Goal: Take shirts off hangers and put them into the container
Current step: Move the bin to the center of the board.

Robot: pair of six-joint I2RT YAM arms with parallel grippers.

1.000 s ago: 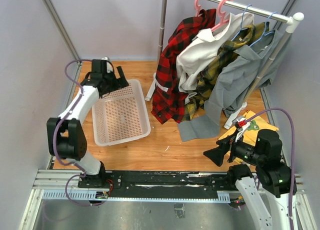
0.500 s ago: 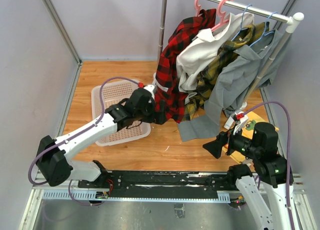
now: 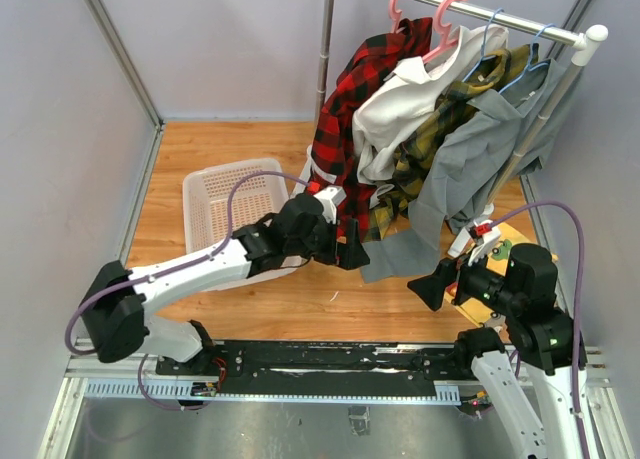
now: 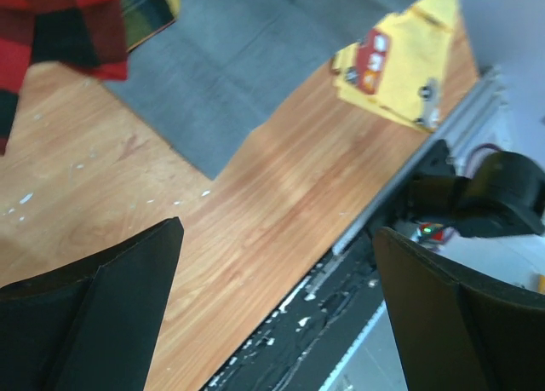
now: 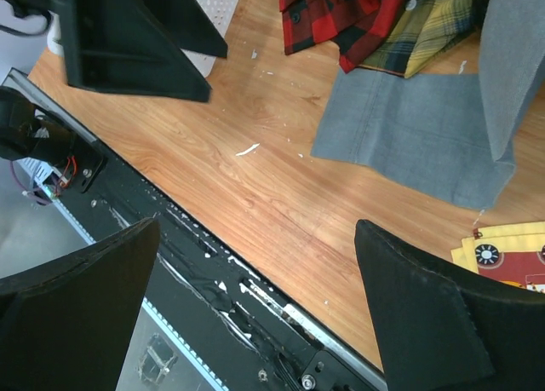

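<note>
— Well, where do the shirts stand?

— All four hang on the rail (image 3: 500,17), at 1 o'clock from the middle of the table (image 3: 300,294) as seen from above. The red-and-black plaid shirt (image 3: 345,129) is nearest the middle. Then come the white shirt (image 3: 400,104), the yellow-and-green plaid shirt (image 3: 425,149) and the grey shirt (image 3: 475,154), farthest right. The first two are on pink hangers (image 3: 443,37), the other two on blue hangers (image 3: 484,49).

— And the basket (image 3: 215,194)?

— Upright on the wood at 10 o'clock, close beside the rack's left foot.

— What is the left gripper (image 3: 352,251) doing?

— It reaches out to the middle, right at the hem of the red-and-black plaid shirt. Its jaws are spread wide with only bare wood between them. In its wrist view a corner of that shirt shows at 10 o'clock, the grey shirt's tail at 12 and the yellow cloth (image 3: 522,241) at 1.

— Does it touch the cloth?

— From above I cannot tell; the wrist view shows neither finger on fabric.

— And the right gripper (image 3: 425,284)?

— At 4 o'clock, well above the wood and pointing toward 9. Its jaws are just as wide and hold nothing. In its wrist view the grey tail lies flat on the wood at 1 o'clock, apart from the fingers.
</note>
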